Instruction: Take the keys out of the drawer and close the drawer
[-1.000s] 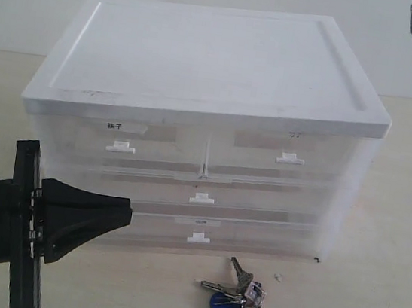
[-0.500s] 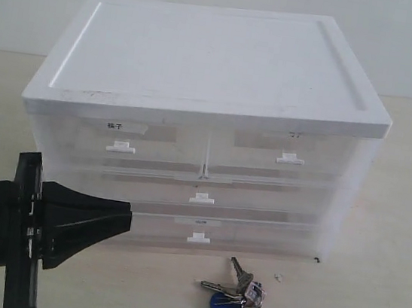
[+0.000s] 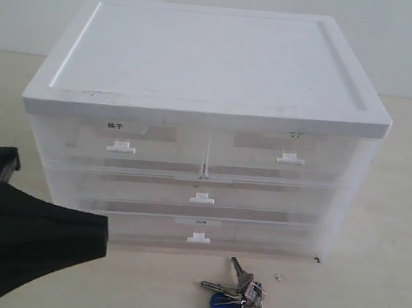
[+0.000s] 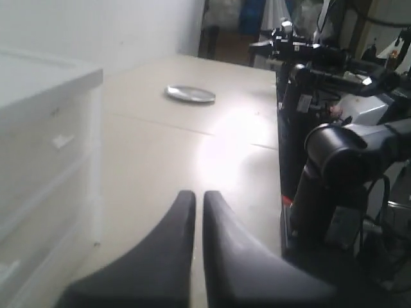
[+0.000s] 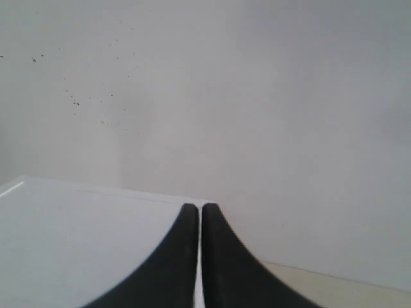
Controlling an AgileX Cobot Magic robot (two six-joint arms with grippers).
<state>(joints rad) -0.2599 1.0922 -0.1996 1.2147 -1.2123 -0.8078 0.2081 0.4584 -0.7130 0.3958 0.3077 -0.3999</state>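
The keys [image 3: 237,298], silver with a round blue fob, lie on the table just in front of the white drawer cabinet [image 3: 211,56]. The drawer [image 3: 282,155], upper right with a faint label and white tab handle, sits flush with the cabinet front. My left gripper [image 3: 102,236] is raised at the front left, shut with nothing in it, and well left of the keys. In the left wrist view its fingers [image 4: 183,212] nearly touch, with the cabinet [image 4: 38,128] alongside. My right gripper [image 5: 200,208] is shut and empty, raised high; the exterior view does not show it.
The labelled upper left drawer [image 3: 120,143] and two full-width drawers [image 3: 200,196] below are closed. A flat round metal disc [image 4: 190,94] lies farther along the table. A black arm base [image 4: 334,167] stands at the table's side.
My left gripper has risen and turned, its body now filling the bottom left corner. The right arm, seen at the top right one second ago, has left the exterior view.
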